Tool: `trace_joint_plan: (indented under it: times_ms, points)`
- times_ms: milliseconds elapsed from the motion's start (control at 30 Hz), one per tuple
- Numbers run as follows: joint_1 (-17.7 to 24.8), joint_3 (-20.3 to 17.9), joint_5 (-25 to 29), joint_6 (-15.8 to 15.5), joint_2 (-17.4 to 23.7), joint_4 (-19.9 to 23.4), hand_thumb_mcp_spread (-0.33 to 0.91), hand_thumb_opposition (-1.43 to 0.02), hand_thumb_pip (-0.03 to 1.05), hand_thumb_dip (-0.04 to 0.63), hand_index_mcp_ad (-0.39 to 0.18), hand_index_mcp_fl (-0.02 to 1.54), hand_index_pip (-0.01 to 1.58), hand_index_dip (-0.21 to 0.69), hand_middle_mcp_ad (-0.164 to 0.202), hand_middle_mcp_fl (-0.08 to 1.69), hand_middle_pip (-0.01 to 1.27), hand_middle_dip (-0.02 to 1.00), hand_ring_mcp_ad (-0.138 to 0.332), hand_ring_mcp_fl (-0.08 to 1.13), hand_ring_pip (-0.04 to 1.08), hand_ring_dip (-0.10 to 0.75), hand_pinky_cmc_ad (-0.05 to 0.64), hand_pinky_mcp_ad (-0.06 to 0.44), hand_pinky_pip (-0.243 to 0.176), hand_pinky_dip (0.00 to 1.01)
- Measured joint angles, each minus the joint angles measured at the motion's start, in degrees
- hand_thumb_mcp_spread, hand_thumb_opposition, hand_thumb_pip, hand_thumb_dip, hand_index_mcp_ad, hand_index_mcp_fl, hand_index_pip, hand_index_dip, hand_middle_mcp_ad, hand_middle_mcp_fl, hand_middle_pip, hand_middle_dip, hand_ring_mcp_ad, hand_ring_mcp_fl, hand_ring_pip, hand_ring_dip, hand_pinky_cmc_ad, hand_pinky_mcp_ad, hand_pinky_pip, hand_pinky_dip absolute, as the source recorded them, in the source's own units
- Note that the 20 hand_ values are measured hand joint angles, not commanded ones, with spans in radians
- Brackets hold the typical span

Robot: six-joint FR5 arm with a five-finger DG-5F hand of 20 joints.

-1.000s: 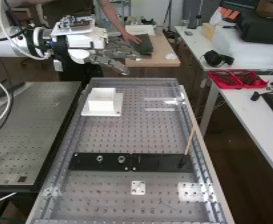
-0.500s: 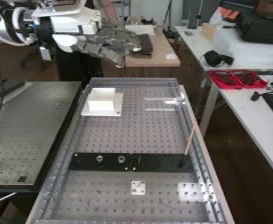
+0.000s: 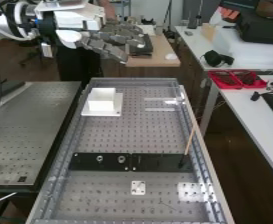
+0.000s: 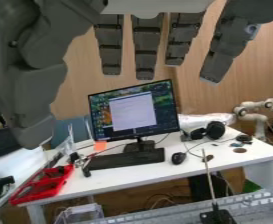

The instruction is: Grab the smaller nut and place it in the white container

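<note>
Beyond the far end of the perforated grey metal bench [image 3: 113,135], my dark grey robot hand [image 3: 112,38] is open, fingers extended, gripping nothing. The square white container [image 3: 102,104] stands near that end. The smaller nut is on the flat black bar.

Flat black bar [image 3: 156,162], on a perforated bench [image 3: 130,135]. On the bar: larger nut [image 3: 99,159]; smaller nut, just beside it. At the bar's right end in the high view: thin stick [image 3: 188,145], slightly tilted, black base. Nearer the camera than the bar: small white plate [image 3: 138,188], holed. Beyond the bar, rightward: red tray [image 3: 238,87]; black headphones [image 3: 214,59].
</note>
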Motion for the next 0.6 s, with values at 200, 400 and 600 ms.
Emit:
trace_joint_plan:
  times_ms: [200, 400, 600]
  points:
    - [-0.14, 0.34, -0.48, -0.6, -0.2, 0.08, 0.29, -0.73, 0.49, 0.188, -0.096, 0.19, 0.16, 0.14, 0.056, 0.2, 0.13, 0.24, 0.105, 0.02, 0.12, 0.086, 0.396, 0.278, -0.075, 0.5]
    - [-0.41, 0.78, -1.84, -1.61, -0.51, -0.52, 0.29, -0.73, 0.49, 0.188, -0.093, 0.19, 0.13, 0.152, 0.056, 0.2, 0.13, 0.24, 0.105, 0.02, 0.12, 0.086, 0.396, 0.281, -0.075, 0.5]
    - [-0.69, 1.07, -2.94, -2.0, -0.86, -1.21, 0.29, -0.73, 0.49, 0.188, -0.093, 0.19, 0.13, 0.178, 0.056, 0.2, 0.13, 0.24, 0.105, 0.02, 0.12, 0.087, 0.396, 0.276, -0.075, 0.51]
